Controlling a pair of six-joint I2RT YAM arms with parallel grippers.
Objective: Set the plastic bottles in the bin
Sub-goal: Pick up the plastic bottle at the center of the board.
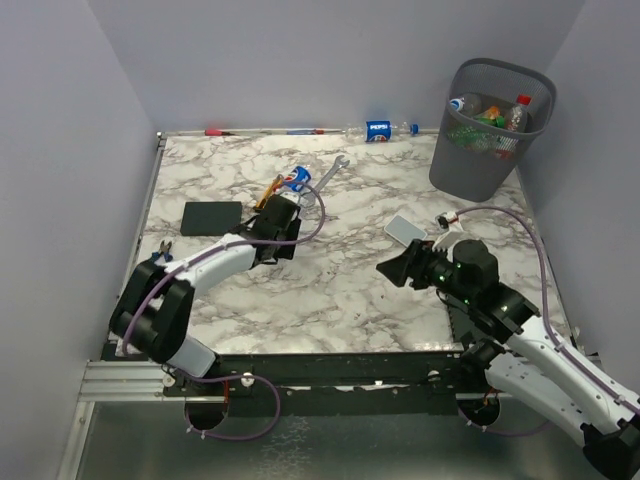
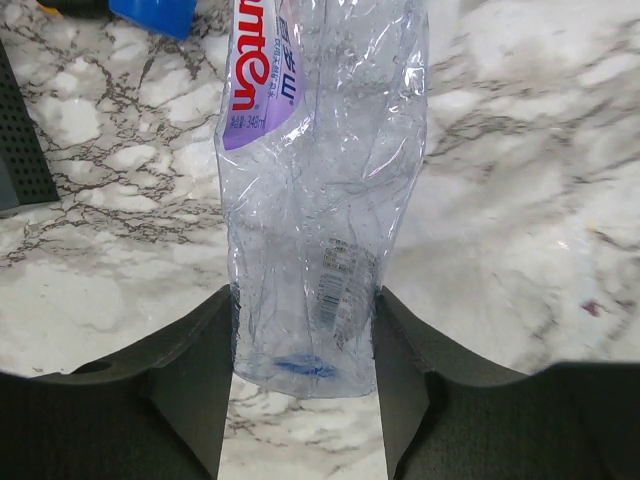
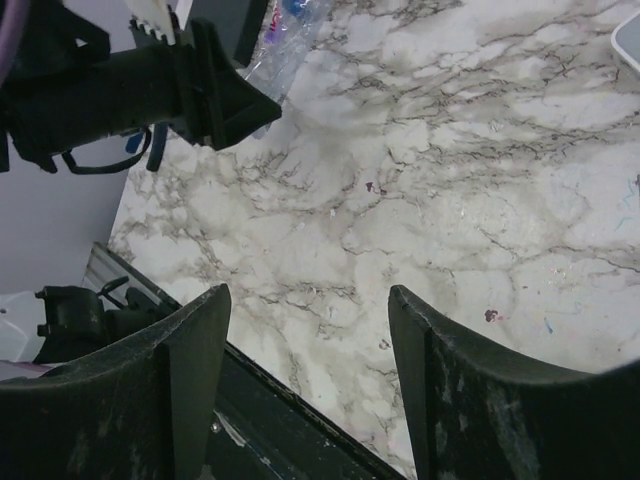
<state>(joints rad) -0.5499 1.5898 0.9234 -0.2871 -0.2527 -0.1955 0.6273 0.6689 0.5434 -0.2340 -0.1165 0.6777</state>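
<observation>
Fingers (image 2: 190,385) of the left gripper (image 2: 305,300) are clamped on a clear bottle (image 2: 320,200), one dark pad against each side of its crumpled lower body, at the bottom centre of the left wrist view. The clear bottle runs up to the top edge of that frame over the marble table (image 2: 540,180). It carries a white and purple label with red lettering on the upper left of its body. Whether it rests on the marble or hangs just above it cannot be told. A Pepsi bottle (image 2: 155,12) shows blue at the top left corner, and a black block (image 2: 20,150) lines the left edge.

In the top view the left gripper sits left of centre, with the Pepsi bottle just above it. A silver wrench (image 1: 331,170) lies to the upper right of that bottle and a utility knife to its lower left.

The right gripper (image 3: 308,295) has its fingers well apart with nothing between them, only bare marble beneath. In the top view it sits right of centre, with a pale flat object (image 1: 405,229) just above it.

The bin (image 1: 470,165) stands in the upper right of the top view, at the table's far right corner. Several bottles (image 1: 490,115) lie inside it. A second Pepsi bottle (image 1: 380,130) lies along the far edge, to the left of the bin.
</observation>
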